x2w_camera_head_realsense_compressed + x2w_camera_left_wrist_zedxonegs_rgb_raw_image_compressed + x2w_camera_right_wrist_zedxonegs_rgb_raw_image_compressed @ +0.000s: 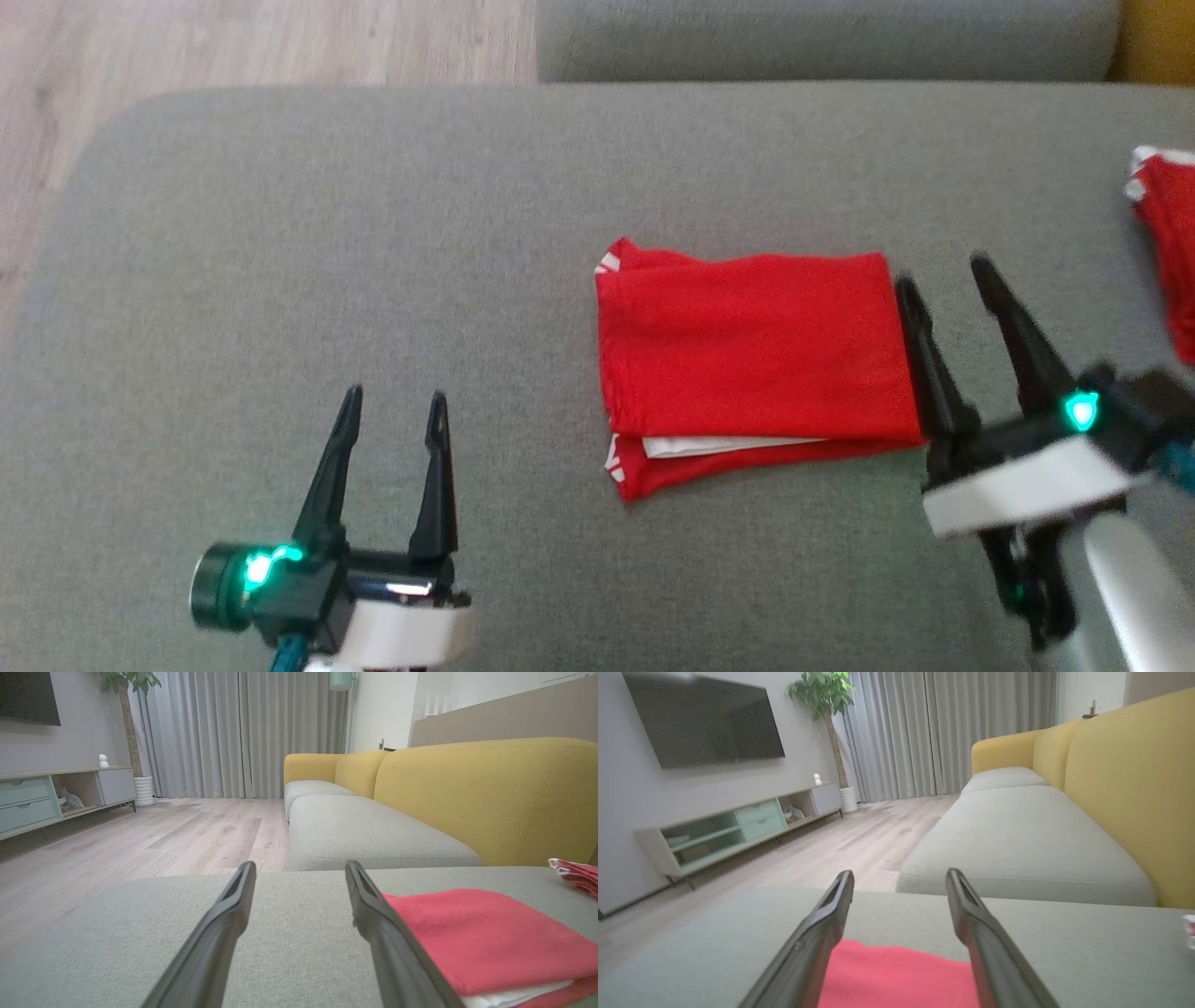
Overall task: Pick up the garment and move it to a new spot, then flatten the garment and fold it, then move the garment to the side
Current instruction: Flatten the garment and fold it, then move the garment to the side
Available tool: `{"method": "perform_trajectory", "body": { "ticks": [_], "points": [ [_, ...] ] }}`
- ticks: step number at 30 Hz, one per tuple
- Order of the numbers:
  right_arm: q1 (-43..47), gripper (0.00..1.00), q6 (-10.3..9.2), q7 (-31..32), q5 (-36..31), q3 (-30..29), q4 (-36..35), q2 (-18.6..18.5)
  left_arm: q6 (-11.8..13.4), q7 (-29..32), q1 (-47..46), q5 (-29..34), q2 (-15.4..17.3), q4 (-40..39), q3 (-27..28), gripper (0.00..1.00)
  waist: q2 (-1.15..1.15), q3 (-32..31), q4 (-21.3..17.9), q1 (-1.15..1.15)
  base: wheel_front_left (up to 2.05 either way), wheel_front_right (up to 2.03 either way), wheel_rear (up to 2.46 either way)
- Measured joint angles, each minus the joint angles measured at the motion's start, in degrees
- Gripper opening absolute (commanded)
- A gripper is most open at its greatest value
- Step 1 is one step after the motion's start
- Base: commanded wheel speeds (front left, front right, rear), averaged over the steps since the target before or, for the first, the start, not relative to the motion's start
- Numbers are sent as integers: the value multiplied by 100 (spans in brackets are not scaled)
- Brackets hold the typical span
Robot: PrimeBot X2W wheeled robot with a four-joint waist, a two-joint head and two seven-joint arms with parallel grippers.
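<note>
A red garment (756,355) with white trim lies folded into a rectangle on the grey sofa cushion (373,243), right of centre. In the left wrist view the folded garment (486,938) lies to the right of my fingers. My left gripper (392,406) is open, low and well to the left of it, holding nothing. My right gripper (943,271) is open just beside the garment's right edge, one finger close along it. Between the right gripper's fingers (817,933) the red garment (896,975) shows below.
A second red and white garment (1167,252) lies at the cushion's right edge. Another grey seat cushion (822,37) lies beyond, with a yellow backrest (490,793). Wooden floor (187,47) lies past the cushion's far left corner. A TV unit (738,830) stands across the room.
</note>
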Motion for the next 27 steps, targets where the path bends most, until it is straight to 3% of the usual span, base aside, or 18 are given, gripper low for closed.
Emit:
{"method": "perform_trajectory", "body": {
  "ticks": [4, 11, 17, 27],
  "points": [
    [480, 100, 0, -557, -589, -62, 509, -48, -62, 0, 289, -14, -8, 4, 107, 100, 0, -292, -52, -1, 0, 0, 0],
    [1178, 100, 0, -860, -1312, -386, 1306, 331, -144, 0, 802, -74, -25, 46, 175, 100, 0, -761, -119, -1, 0, 0, 0],
    [1581, 100, 0, -861, -1762, -608, 1269, 579, -216, 0, 1034, 62, -23, 456, 289, 100, 0, -1027, -187, -1, 0, 0, 0],
    [1735, 100, 0, -861, -1834, -576, 1245, 727, -220, 0, 1180, 156, -24, 625, 374, 100, 0, -1119, -297, 0, 0, 0, 0]
  ]
}}
